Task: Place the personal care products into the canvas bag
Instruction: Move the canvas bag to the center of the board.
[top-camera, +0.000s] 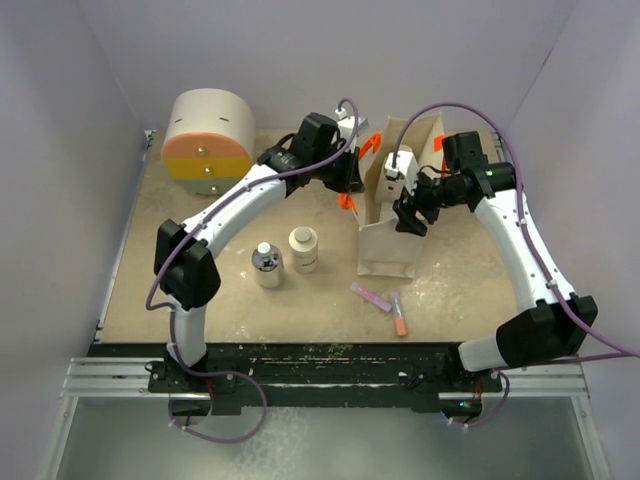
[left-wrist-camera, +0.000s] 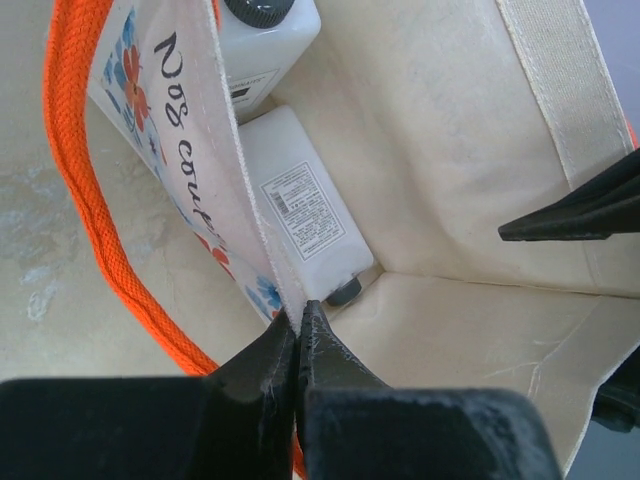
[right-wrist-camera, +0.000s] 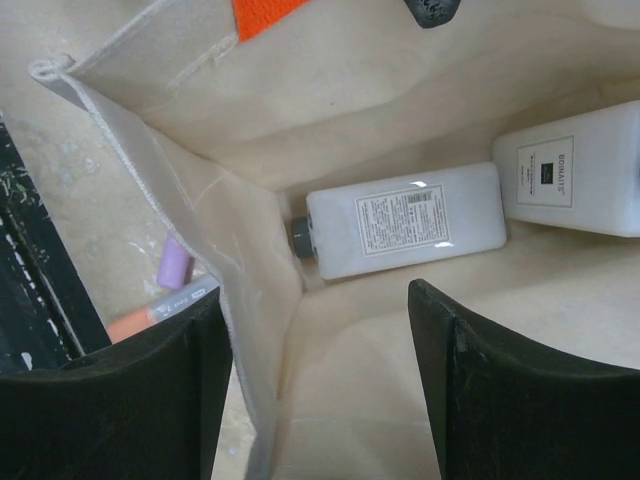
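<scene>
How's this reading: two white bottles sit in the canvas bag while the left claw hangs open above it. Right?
Not quite: the left claw is shut, pinching the canvas bag wall, as the left wrist view shows. One white bottle and a second bottle sit inside.

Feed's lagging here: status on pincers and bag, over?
Left pincer shut on canvas bag wall. Right pincer open astride its rim. Two white bottles inside; grey bottle, cream jar outside.

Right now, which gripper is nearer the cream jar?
Left. The left gripper pinches the canvas bag's rim on the cream jar's side; the right gripper hangs open over the bag, beyond.
</scene>
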